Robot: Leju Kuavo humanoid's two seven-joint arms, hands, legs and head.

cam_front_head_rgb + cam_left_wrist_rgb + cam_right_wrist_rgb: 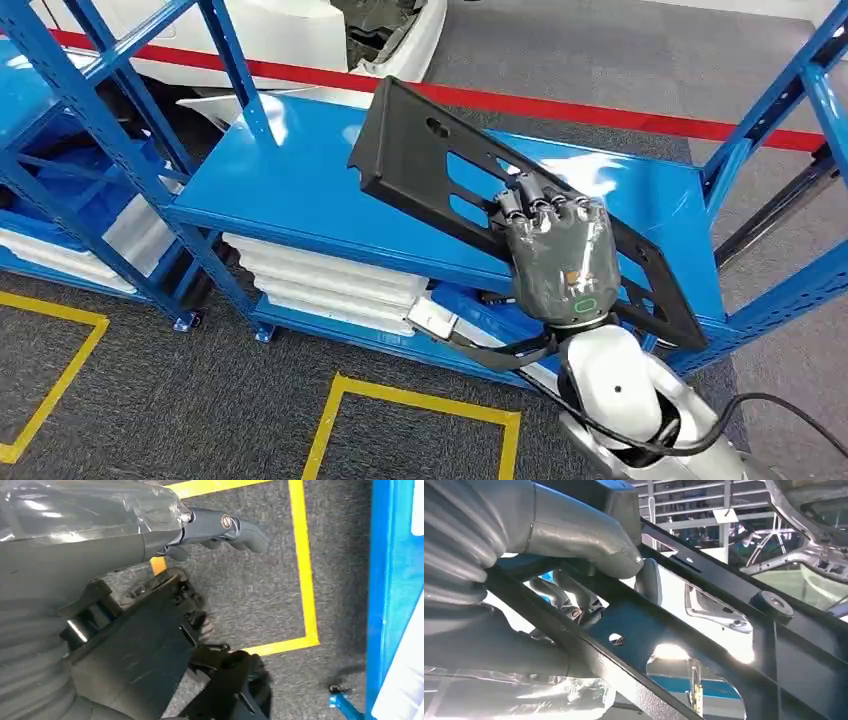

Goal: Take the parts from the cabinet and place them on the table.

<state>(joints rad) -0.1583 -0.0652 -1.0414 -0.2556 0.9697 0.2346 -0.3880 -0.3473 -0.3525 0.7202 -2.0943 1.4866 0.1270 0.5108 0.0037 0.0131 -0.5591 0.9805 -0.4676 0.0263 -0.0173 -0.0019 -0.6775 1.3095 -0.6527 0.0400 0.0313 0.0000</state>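
1. Gripping the long black plastic panel with slotted cut-outs (440, 170), your right hand (555, 250) has its fingers (535, 207) curled over the panel's edge, back of the hand toward the head camera.
2. You will see the panel tilted: its far end is raised over the blue metal shelf top of the cabinet (300, 180), and its near end runs down past the shelf's front right corner.
3. From the right wrist view, you can confirm the grasp: the thick grey thumb (589, 540) presses on one face of the panel (704, 645) and the darker fingers (569, 597) wrap behind a bar of it.
4. Your left hand (220, 530) appears in the left wrist view over the grey carpet floor (260, 595), its fingers extended with nothing against them.
5. Note the yellow floor-marking tape (420, 400) forming squares on the carpet in front of the cabinet.
6. Note the stacked white panels (330, 280) on the lower shelf, beneath the blue top.
7. Note a red barrier belt stretched behind the cabinet, and a white car body (300, 35) beyond it.
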